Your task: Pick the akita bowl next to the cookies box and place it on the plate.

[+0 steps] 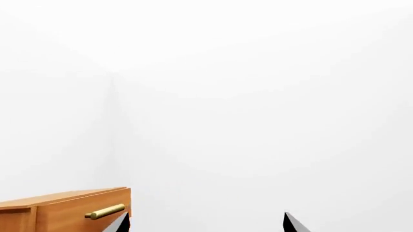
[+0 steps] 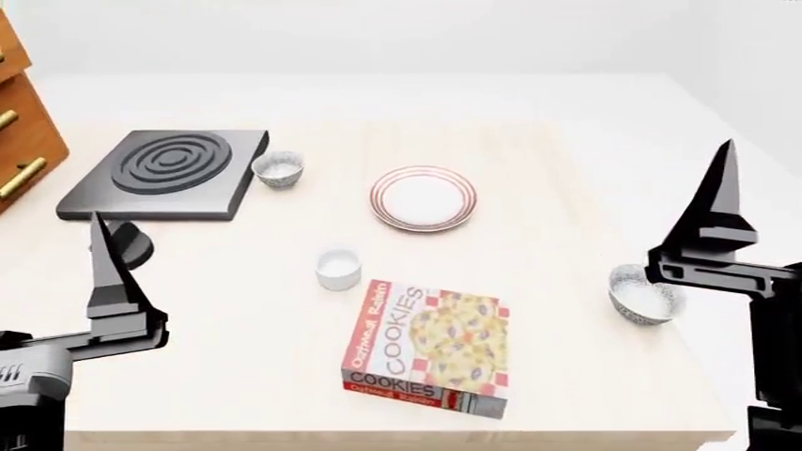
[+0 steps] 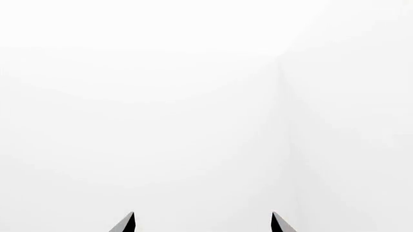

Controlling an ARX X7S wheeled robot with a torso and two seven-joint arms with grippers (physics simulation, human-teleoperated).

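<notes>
The akita bowl [image 2: 645, 297], grey-speckled with a whitish inside, sits near the table's right edge, to the right of the cookies box [image 2: 430, 349], which lies flat at the front centre. The red-ringed plate [image 2: 424, 198] lies at the back centre with nothing on it. My right gripper [image 2: 723, 162] points upward just right of the bowl, above it and apart from it. At the front left my left gripper [image 2: 100, 230] also points up. In both wrist views the left gripper [image 1: 205, 223] and the right gripper [image 3: 201, 223] are open, showing only white wall between the tips.
A twin speckled bowl [image 2: 278, 169] stands beside a black burner slab [image 2: 169, 174] at the back left. A small white cup [image 2: 338, 268] sits just behind the box. A wooden drawer cabinet [image 2: 19, 122] with brass handles borders the table's left side; the same cabinet [image 1: 65, 211] shows in the left wrist view.
</notes>
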